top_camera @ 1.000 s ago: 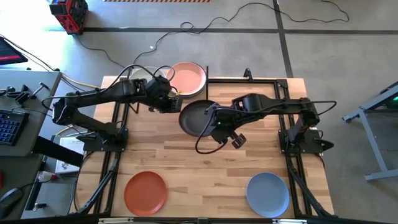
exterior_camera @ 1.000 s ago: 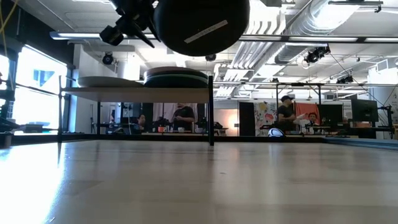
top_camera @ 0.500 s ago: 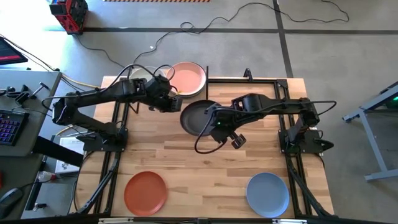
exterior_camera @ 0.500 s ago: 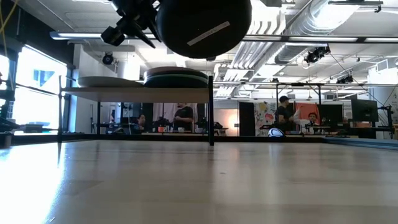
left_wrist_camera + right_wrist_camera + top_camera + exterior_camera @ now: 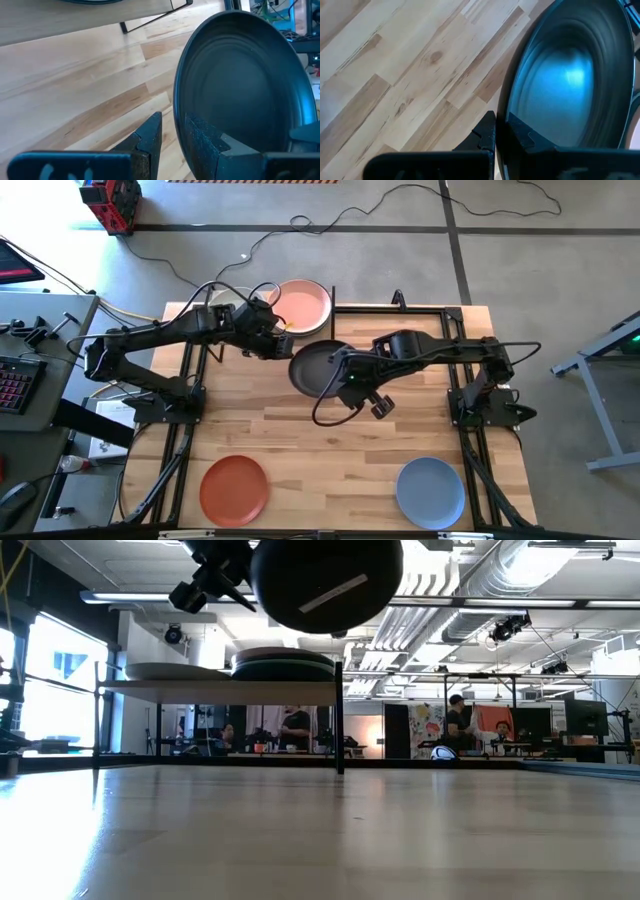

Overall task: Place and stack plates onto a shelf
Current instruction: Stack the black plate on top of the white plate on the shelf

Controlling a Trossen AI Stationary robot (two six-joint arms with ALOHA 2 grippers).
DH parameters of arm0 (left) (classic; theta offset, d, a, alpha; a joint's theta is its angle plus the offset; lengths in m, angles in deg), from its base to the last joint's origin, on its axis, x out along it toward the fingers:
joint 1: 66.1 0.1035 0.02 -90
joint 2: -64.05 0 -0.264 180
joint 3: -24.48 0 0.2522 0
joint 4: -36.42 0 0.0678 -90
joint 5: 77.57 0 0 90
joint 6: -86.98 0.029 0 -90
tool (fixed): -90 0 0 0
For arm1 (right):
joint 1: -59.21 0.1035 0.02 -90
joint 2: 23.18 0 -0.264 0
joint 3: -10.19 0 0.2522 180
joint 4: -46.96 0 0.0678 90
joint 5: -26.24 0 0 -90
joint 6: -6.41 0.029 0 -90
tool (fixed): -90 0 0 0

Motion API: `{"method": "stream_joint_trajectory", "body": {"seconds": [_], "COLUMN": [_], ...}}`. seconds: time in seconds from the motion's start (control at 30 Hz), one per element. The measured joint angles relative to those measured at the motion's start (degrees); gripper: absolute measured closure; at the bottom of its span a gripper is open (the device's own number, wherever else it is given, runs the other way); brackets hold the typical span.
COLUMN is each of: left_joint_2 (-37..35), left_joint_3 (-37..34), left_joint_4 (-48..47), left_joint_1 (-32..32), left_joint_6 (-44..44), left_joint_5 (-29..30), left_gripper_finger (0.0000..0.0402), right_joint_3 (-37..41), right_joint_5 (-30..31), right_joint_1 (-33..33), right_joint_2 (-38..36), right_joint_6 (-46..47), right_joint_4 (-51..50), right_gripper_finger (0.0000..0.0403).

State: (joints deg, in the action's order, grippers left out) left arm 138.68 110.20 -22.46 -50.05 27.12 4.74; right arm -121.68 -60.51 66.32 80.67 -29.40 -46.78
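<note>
A charcoal plate [image 5: 316, 368] hangs tilted above the table's middle, its underside [image 5: 325, 580] facing the near edge. My right gripper [image 5: 501, 131] is shut on its rim at the right side. My left gripper [image 5: 172, 127] is open at the plate's far left side; one finger stands inside the rim and one outside, with bare wood showing between the outer finger and the rim. The shelf [image 5: 220, 688] stands at the far left, with a pink plate [image 5: 301, 306] on a stack and an off-white plate [image 5: 225, 298] on its board. A terracotta plate [image 5: 234, 488] and a blue plate [image 5: 430, 492] lie near the front edge. My right gripper pinches the charcoal plate's rim [image 5: 506, 117] between its two fingers, one on the inner face and one on the underside. The fingers slant down from the table's right side. The plate is lifted clear of the table and moderately tilted.
The black metal frame [image 5: 440, 310] runs around the tabletop's back and sides. Bare planks [image 5: 330, 450] lie between the raised plate and the two plates at the front. People sit at desks in the room beyond the table [image 5: 295, 728].
</note>
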Motion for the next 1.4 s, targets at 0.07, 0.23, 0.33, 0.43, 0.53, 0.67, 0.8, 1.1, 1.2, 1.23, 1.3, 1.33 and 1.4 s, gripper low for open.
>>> {"method": "stream_joint_trajectory", "body": {"seconds": [0.07, 0.23, 0.33, 0.43, 0.53, 0.67, 0.8, 1.1, 1.2, 1.23, 1.3, 1.33, 1.4], "left_joint_2": [0.0, 0.4, 0.6, 0.6, 0.6, 0.6, 0.6, 0.6, 0.6, 0.6, 0.6, 0.6, 0.6], "left_joint_3": [0.0, 0.0, 0.0, 0.0, 0.0, 0.0, 0.0, 0.0, 0.0, 0.0, 0.0, 0.0, 0.0], "left_joint_4": [0.0, 0.0, -0.1, 0.0, 0.0, 0.0, 0.1, 0.3, 0.3, 0.3, 0.2, 0.2, 0.1], "left_joint_1": [0.0, -0.1, -0.1, -0.1, -0.1, -0.1, -0.1, 0.0, 0.0, 0.0, 0.0, 0.0, 0.0], "left_joint_6": [0.0, 0.2, 1.1, 1.6, 2.7, 4.1, 4.7, 8.3, 9.2, 9.4, 9.6, 9.7, 10.2], "left_joint_5": [-0.1, -0.7, -0.7, -0.8, -0.8, -0.8, -0.8, -0.1, 0.1, 0.1, 0.1, 0.0, 0.1], "left_gripper_finger": [0.0326, 0.0326, 0.0326, 0.0326, 0.0326, 0.0330, 0.0352, 0.0394, 0.0393, 0.0393, 0.0393, 0.0393, 0.0393], "right_joint_3": [0.0, 0.0, 0.0, 0.0, 0.0, 0.0, 0.0, 0.0, 0.0, 0.0, 0.0, 0.0, 0.0], "right_joint_5": [0.7, 3.2, 3.2, 3.2, 3.2, 3.2, 3.2, 4.4, 5.5, 5.6, 5.7, 5.8, 6.0], "right_joint_1": [0.0, 0.0, 0.0, 0.0, 0.0, 0.0, 0.0, 0.1, 0.1, 0.1, 0.1, 0.1, 0.1], "right_joint_2": [0.0, 0.0, 0.0, 0.0, 0.0, 0.0, 0.0, 0.1, 0.1, 0.1, 0.1, 0.1, 0.1], "right_joint_6": [0.0, 0.0, 0.0, 0.0, 0.0, 1.1, 2.4, 2.7, 2.7, 2.7, 2.9, 3.2, 4.5], "right_joint_4": [0.5, 1.2, 1.8, 3.1, 4.4, 4.4, 3.6, 4.8, 4.8, 4.8, 4.8, 4.8, 4.8], "right_gripper_finger": [0.0403, 0.0403, 0.0403, 0.0403, 0.0403, 0.0403, 0.0403, 0.0402, 0.0402, 0.0402, 0.0402, 0.0402, 0.0397]}}
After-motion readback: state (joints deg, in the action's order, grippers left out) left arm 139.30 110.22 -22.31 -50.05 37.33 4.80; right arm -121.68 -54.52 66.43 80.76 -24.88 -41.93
